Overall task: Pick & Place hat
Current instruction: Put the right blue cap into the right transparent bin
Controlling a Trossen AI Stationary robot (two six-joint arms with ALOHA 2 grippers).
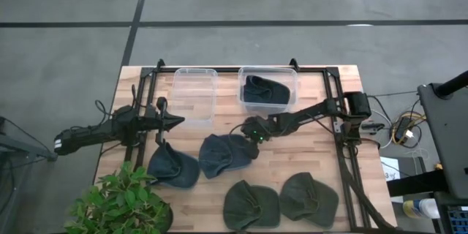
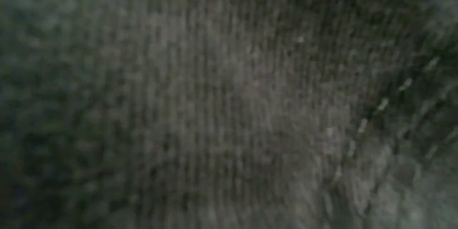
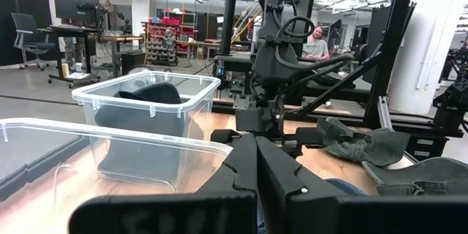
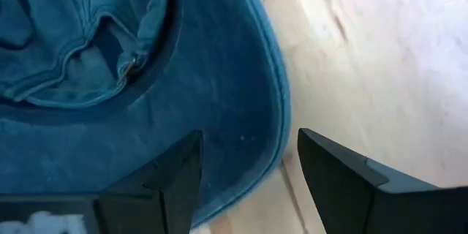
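The right pincer (image 1: 252, 133) is held spread apart over the brim of a blue denim hat (image 1: 227, 153) near the middle of the tabletop (image 1: 322, 153). In the right wrist view its two dark, wedge-shaped fingers (image 4: 172, 179) straddle the curved, stitched brim edge of the blue denim hat (image 4: 146, 102), one over the soft washed cloth and the other over bare pale wood (image 4: 365, 58); whether the cloth is touched cannot be told.

At 12 o'clock from this pincer a clear plastic bin (image 1: 268, 90) with rounded corners is seen, holding a dark crumpled hat (image 1: 262, 92). Just at 9 o'clock from that bin a second clear bin (image 1: 194, 95) is set.

The left pincer (image 1: 175, 122) is held clenched, its fingers (image 3: 241, 168) pressed flat together in the left wrist view, at 9 o'clock from the right pincer and beside the second bin. At 6 o'clock from it a second blue hat (image 1: 172, 167) lies slumped.

Along the tabletop's near edge two olive-green hats (image 1: 251, 205) (image 1: 308, 199) are laid side by side, both rounded and creased. A leafy green plant (image 1: 121, 203) is placed at the 7 o'clock corner.

The low view is filled by coarse, ribbed dark fabric (image 2: 229, 100).
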